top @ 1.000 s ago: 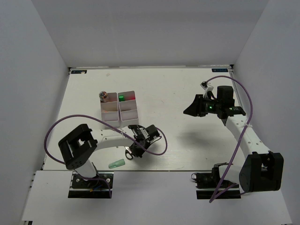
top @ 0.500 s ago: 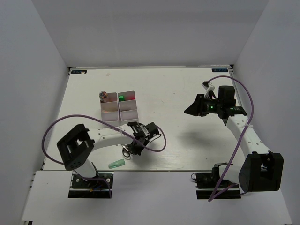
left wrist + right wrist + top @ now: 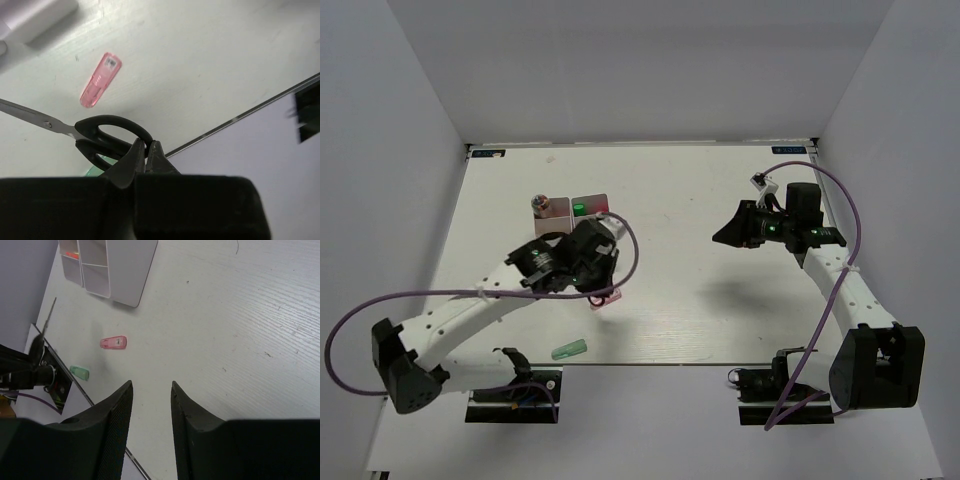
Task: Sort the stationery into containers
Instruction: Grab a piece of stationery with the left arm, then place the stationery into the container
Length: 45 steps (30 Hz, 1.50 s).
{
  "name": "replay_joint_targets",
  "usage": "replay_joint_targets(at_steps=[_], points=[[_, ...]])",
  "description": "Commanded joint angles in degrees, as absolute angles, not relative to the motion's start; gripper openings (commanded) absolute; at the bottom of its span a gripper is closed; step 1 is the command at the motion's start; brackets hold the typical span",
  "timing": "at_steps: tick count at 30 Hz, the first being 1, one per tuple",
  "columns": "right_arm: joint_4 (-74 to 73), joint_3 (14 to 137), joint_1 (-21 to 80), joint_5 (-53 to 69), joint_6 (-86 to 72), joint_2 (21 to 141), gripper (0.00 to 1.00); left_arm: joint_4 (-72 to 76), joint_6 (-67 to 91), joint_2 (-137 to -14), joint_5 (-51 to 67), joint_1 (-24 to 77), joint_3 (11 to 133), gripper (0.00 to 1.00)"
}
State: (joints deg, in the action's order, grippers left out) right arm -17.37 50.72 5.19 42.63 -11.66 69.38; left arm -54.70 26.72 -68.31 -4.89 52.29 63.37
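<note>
White table | left gripper aloft, pinching scissors | right gripper spread, hovering

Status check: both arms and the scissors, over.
Left gripper jaws shut on scissors, held above table. Right gripper open, empty. Pink marker, green marker loose on table, outside containers.
</note>
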Motion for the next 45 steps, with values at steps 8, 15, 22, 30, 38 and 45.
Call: replay_joint_targets(at_steps=[8,15,22,30,38,45], points=[[-15.0,50.4,4.7,43.9,-12.6,68.9,0.40,-41.0,39.1,-57.8,17.6,25.8,62.3,0.01],[-15.0,50.4,4.6,43.9,-12.5,68.9,0.40,-22.8,52.5,-58.1,31.8,8.4,56.1,0.01],[-15.1,50.4,4.0,43.9,-12.3,68.9,0.40,-15.7,58.4,-60.0,34.8,1.0,52.4,0.01],[-15.1,50.3,3.3,44.1,-12.4,68.6,0.40,-8.9,63.9,-58.5,37.2,-4.1,44.0,0.01],[-15.0,50.4,2.9,44.6,-12.6,69.2,0.40,-9.2,63.7,-57.6,37.5,-6.5,42.0,0.01],[-15.1,50.4,2.2,45.0,-12.7,69.0,0.40,-5.5,64.8,-59.5,36.5,-8.0,37.4,0.01]])
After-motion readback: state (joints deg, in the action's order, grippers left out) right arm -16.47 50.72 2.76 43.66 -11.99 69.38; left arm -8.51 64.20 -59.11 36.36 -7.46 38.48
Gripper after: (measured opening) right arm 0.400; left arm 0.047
